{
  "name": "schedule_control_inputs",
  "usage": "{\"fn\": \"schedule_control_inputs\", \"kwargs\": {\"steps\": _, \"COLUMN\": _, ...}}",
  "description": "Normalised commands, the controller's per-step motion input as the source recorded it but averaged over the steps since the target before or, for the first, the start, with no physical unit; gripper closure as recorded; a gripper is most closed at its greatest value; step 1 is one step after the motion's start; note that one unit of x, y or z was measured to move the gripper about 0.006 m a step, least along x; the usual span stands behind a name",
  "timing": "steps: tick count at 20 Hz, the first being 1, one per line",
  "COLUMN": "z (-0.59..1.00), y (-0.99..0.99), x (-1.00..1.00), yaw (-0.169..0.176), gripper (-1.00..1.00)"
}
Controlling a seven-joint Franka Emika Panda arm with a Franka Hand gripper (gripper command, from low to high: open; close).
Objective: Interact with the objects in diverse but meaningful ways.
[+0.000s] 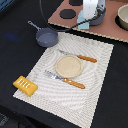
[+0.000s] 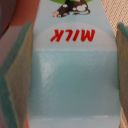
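Robot lab play-kitchen setup, black tabletop (image 1: 112, 100) carried a pale placemat (image 1: 75, 75), toy pan (image 1: 46, 36), plastic bread loaf (image 1: 25, 85), toy stove board (image 1: 107, 25) sat at its far edge

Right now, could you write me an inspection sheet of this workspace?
Surface: black table, pale mat, brown board at the far edge.
Job's things: milk carton held in the air above the board; grey pan on the table; loaf on a mat corner.
Clutter: plate mid-mat, with orange-handled cutlery on either side; bowl on the board.
Grippers: jaws hold the carton, one pad along each side.
Cables: black cable arcs above the pan towards the arm.
Surroundings: something blue at the top left corner.
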Motion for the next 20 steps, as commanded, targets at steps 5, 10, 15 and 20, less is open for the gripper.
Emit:
{"fn": "schedule_control_inputs", "kwargs": {"steps": 5, "z": -0.29, "y": -0.22, "x": 0.06, "yaw": -0.012, "gripper": 1.0}}
{"fn": "schedule_control_inputs", "kwargs": {"steps": 10, "z": -0.39, "y": -0.25, "x": 0.0, "yaw": 0.0, "gripper": 1.0}}
{"fn": "schedule_control_inputs", "kwargs": {"steps": 15, "z": -0.41, "y": -0.25, "x": 0.0, "yaw": 0.0, "gripper": 1.0}}
{"fn": "schedule_control_inputs", "kwargs": {"steps": 20, "z": -0.3, "y": -0.06, "x": 0.0, "yaw": 0.0, "gripper": -1.0}}
